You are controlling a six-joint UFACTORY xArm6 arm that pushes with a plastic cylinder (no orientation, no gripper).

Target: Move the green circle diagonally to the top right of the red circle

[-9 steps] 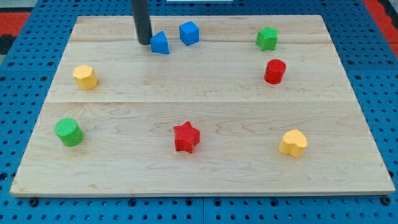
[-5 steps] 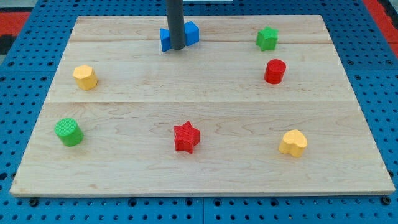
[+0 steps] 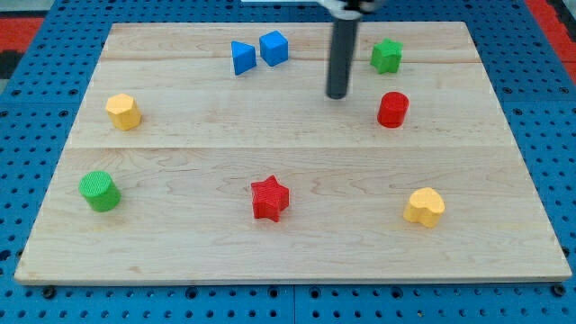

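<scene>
1. My tip (image 3: 337, 95), a bare rod holding nothing as end effector, stands just to the view's left of the red circle (image 3: 392, 110).
2. The green circle (image 3: 99, 191) lies well apart, toward the view's lower left.
3. Risk: travelling carelessly could nudge the red circle or the green star (image 3: 387, 56), shifting the reference.

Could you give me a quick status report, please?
My tip left of red circle, apart. Green circle far off, lower left, untouched. Red star between them.
</scene>
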